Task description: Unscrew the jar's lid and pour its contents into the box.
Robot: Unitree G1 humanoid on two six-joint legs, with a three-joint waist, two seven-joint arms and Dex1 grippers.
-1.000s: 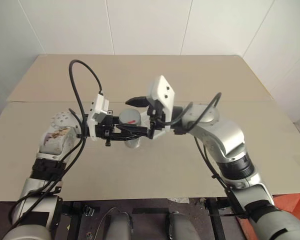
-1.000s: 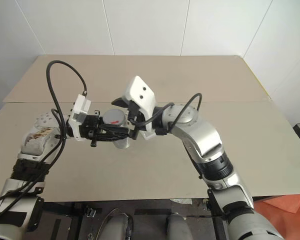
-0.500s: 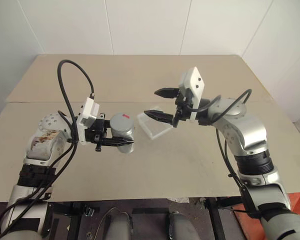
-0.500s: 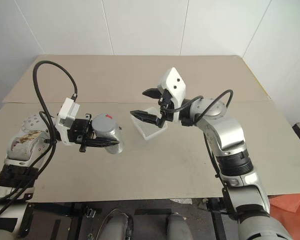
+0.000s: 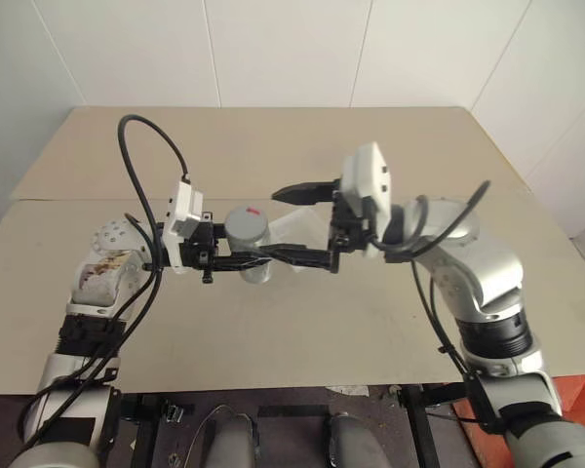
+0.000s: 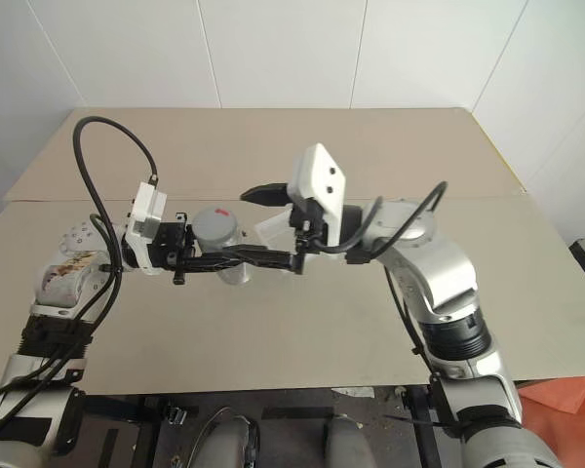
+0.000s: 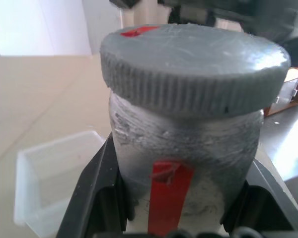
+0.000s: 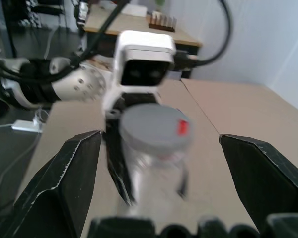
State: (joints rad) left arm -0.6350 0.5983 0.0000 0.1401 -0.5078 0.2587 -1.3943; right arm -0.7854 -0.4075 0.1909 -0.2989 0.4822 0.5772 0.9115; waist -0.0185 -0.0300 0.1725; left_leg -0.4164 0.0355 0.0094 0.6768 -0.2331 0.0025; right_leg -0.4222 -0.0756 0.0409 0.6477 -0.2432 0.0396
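Jar: the grey jar [image 5: 250, 255] is held up off the table [image 5: 302, 322], upright, with a red stripe down its clear body in the left wrist view.
Left gripper: the left gripper [image 5: 258, 258] is clamped on the jar's body below the cap, one black finger [image 7: 92, 198] on each side.
Lid: the ribbed grey lid [image 7: 193, 67] sits fully on the jar, with a small red mark on top; the unscrewing looks not yet done.
Right gripper: the right gripper [image 5: 302, 224] points toward the jar with its fingers spread wide and empty, one finger above the lid, the other low in front of the jar body.
Box: the translucent white box [image 6: 273, 232] rests on the table just beyond the jar, between the two arms (partly hidden by the right gripper).
Contents: I cannot make them out through the jar wall.
Step in hand: bringing the open right gripper round the lid to twist it.
Doing it well: centre both fingers on the ribbed rim, not the jar body, so the closing grip lands square. Keep the left grip firm and the jar upright while twisting. A lopsided bite would probably slip on the ribbing or tilt the jar.
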